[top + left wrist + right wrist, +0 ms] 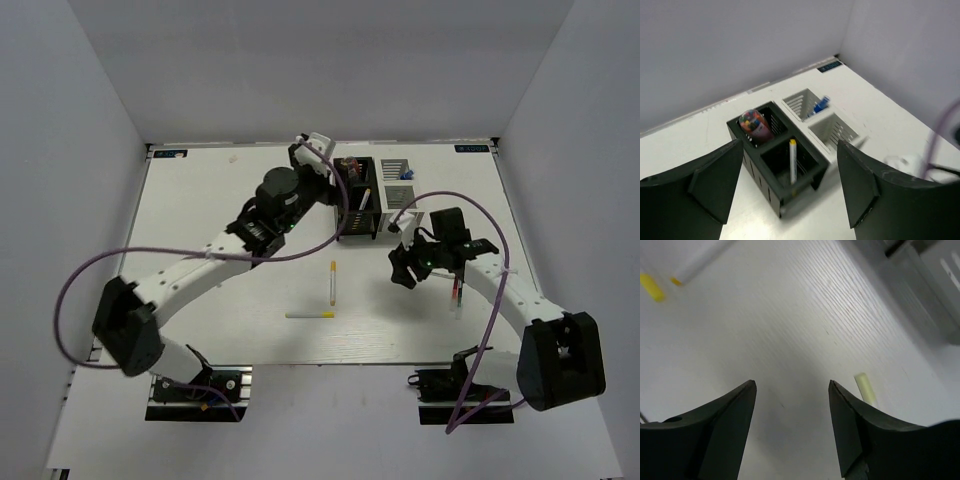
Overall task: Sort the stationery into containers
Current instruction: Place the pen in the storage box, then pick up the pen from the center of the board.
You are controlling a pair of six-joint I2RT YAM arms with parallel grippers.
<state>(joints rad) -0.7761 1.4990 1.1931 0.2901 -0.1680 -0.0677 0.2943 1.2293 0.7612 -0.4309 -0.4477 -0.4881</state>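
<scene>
The black organizer (357, 205) and the white organizer (397, 190) stand side by side at the back middle. In the left wrist view the black one (757, 172) holds a pink-red tube (754, 124) and a white pen with yellow ends (793, 162). The white one (832, 131) holds a blue-capped bottle (821, 104). My left gripper (790, 185) is open and empty above the black organizer; it also shows from the top (338, 190). Two white pens (333, 283) (310, 314) lie on the table. My right gripper (792, 387) is open and empty over bare table, right of them (403, 268).
Thin dark red and green pens (457, 293) lie by the right forearm. A pale yellow-green pen end (865, 387) lies just past my right finger. A yellow pen end (650, 287) shows at the upper left of the right wrist view. Grey walls enclose the table.
</scene>
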